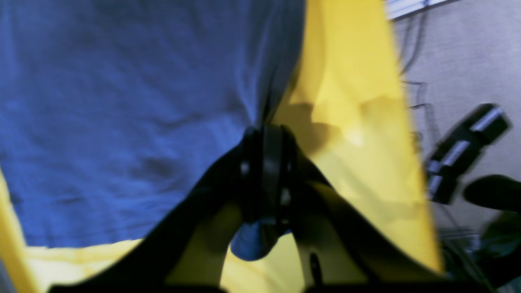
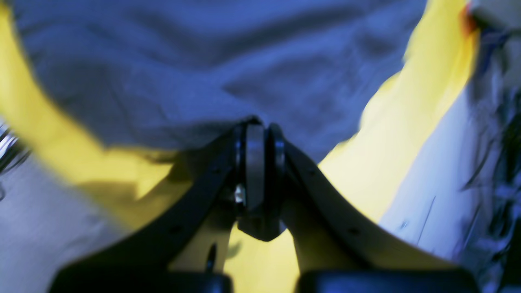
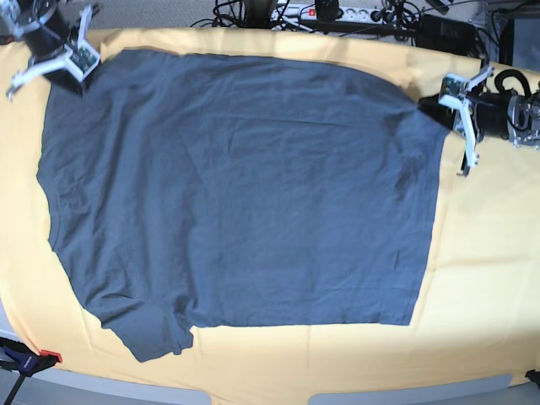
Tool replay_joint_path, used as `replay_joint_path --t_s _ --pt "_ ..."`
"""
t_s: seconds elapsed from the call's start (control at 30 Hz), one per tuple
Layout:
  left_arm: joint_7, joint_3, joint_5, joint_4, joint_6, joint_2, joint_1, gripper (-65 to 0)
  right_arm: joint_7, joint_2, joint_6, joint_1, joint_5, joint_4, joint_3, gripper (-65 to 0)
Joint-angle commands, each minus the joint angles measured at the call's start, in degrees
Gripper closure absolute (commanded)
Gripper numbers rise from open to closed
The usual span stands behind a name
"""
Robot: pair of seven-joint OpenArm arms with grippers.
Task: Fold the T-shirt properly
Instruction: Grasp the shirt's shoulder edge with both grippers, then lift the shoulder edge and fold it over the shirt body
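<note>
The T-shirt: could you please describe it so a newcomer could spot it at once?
A yellow tablecloth covers the table. Across most of it, its far side held up by both grippers, lies the T-shirt: plain dark slate-grey, unprinted, one short sleeve toward the near edge. It is the only garment there.

Robotics lab — power strip (image 3: 333,13), tangled cables (image 3: 245,10) behind table.

We see the T-shirt (image 3: 236,194) covering most of the yellow tablecloth (image 3: 481,278), leaving bare strips along the near and right edges (cables (image 3: 337,15) crowd the far edge).
</note>
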Motion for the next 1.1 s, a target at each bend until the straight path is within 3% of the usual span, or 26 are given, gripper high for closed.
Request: replay_joint_path --t_s 0.0,0.17,0.27,0.37,0.57,0.73,0.87,1.07 --pt "0.15 -0.66 -0.79 0.31 -0.1 -0.61 -1.46 0.0 1.4 1.36 -1.01 1.29 0.44 0.85 0.42 0.0" --pt "5.64 -0.68 -0.74 -0.04 0.0 3.56 -3.15 0.0 4.31 3.41 0.55 9.6 5.75 -5.51 0.42 0.0" --pt "10.73 -0.68 -0.74 -0.63 3.61 6.1 -3.15 0.0 5.62 3.8 4.24 15.08 9.2 -10.67 0.28 0.0" --pt "11.08 -0.66 -0.72 -3.52 8.66 8.87 -3.15 0.0 5.92 3.8 7.48 21.31 13.84 -16.35 0.24 0.0" --pt "11.08 -0.68 -0.24 -9.66 13.38 13.88 -4.22 0.0 5.81 3.8 12.7 30.47 19.76 -26.23 -0.85 0.0" --pt "11.06 -0.68 1.6 -12.98 16.63 16.94 -7.19 0.0 5.77 3.8 12.7 36.17 20.17 -30.8 -6.21 0.0" --pt "10.91 -0.66 1.62 -14.34 16.76 17.94 -9.84 0.0 5.6 3.8 12.26 40.83 16.98 -33.22 -12.31 0.0" --pt "10.6 -0.66 1.62 -15.69 16.83 17.94 -12.24 0.0 4.66 3.78 5.9 45.86 12.55 -33.83 -16.68 0.0"
